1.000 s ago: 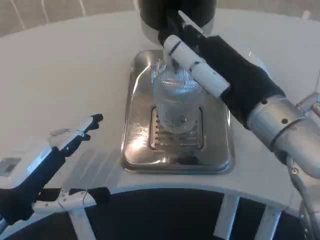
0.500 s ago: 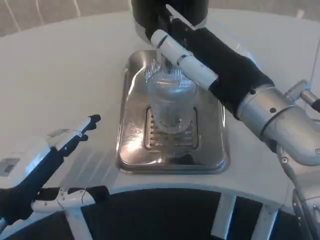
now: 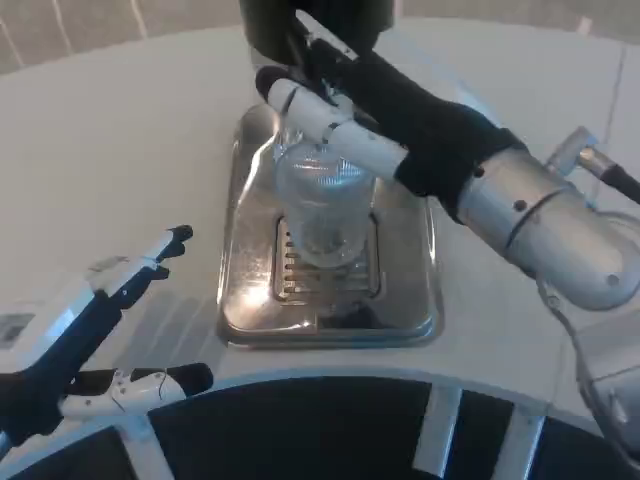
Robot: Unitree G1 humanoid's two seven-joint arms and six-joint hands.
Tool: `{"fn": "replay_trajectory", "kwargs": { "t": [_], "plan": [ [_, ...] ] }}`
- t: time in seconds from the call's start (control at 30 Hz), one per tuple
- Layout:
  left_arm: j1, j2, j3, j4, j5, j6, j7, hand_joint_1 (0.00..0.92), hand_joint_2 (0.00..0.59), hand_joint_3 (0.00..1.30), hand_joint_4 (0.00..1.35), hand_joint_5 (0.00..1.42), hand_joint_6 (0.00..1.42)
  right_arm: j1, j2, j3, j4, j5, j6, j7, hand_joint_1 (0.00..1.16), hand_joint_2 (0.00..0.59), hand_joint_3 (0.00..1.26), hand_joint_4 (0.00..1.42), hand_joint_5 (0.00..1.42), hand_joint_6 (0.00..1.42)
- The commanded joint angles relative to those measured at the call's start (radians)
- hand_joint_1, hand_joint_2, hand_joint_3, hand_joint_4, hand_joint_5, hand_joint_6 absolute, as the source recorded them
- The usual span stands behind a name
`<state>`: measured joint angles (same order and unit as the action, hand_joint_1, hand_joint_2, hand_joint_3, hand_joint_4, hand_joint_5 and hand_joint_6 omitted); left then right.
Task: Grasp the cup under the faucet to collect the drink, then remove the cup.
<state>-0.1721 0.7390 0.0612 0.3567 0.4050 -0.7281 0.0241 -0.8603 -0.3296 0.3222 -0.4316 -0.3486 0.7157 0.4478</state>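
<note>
Standing upright on the slotted grate of the steel drip tray (image 3: 415, 300), the clear ribbed cup (image 3: 322, 205) sits directly below the dark dispenser (image 3: 300, 25) at the tray's far end. From the tray's right side, the right hand (image 3: 375, 110) reaches across, its fingers spread wide well above the cup's rim, not touching the cup. Well left of the tray, the left hand (image 3: 95, 335) hovers over the white table (image 3: 110, 150), fingers spread apart, holding nothing.
</note>
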Motion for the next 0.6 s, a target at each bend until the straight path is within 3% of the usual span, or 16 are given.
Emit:
{"fn": "replay_trajectory", "kwargs": {
  "t": [0.03, 0.23, 0.4, 0.6],
  "plan": [
    [0.01, -0.004, -0.001, 0.002, -0.004, 0.013, -0.011, 0.064, 0.073, 0.07, 0.08, 0.21, 0.13, -0.035, -0.002, 0.089, 0.03, -0.017, -0.072, 0.053, 0.0, 0.436, 0.0, 0.0, 0.0, 0.0],
    [0.015, -0.002, 0.0, -0.001, -0.009, 0.015, -0.013, 0.064, 0.073, 0.07, 0.08, 0.21, 0.13, -0.035, -0.004, 0.131, 0.023, -0.063, -0.083, 0.075, 0.0, 0.433, 0.0, 0.0, 0.0, 0.0],
    [0.022, -0.011, 0.006, -0.017, -0.035, 0.027, -0.026, 0.064, 0.073, 0.07, 0.08, 0.21, 0.13, -0.022, -0.005, 0.134, -0.009, -0.089, -0.068, 0.093, 0.0, 0.435, 0.0, 0.0, 0.0, 0.0],
    [0.027, -0.056, 0.016, -0.079, -0.127, 0.124, -0.076, 0.087, 0.06, 0.02, 0.03, 0.21, 0.14, -0.003, -0.003, 0.131, -0.046, -0.111, -0.049, 0.112, 0.0, 0.436, 0.0, 0.0, 0.0, 0.0]
  ]
}}
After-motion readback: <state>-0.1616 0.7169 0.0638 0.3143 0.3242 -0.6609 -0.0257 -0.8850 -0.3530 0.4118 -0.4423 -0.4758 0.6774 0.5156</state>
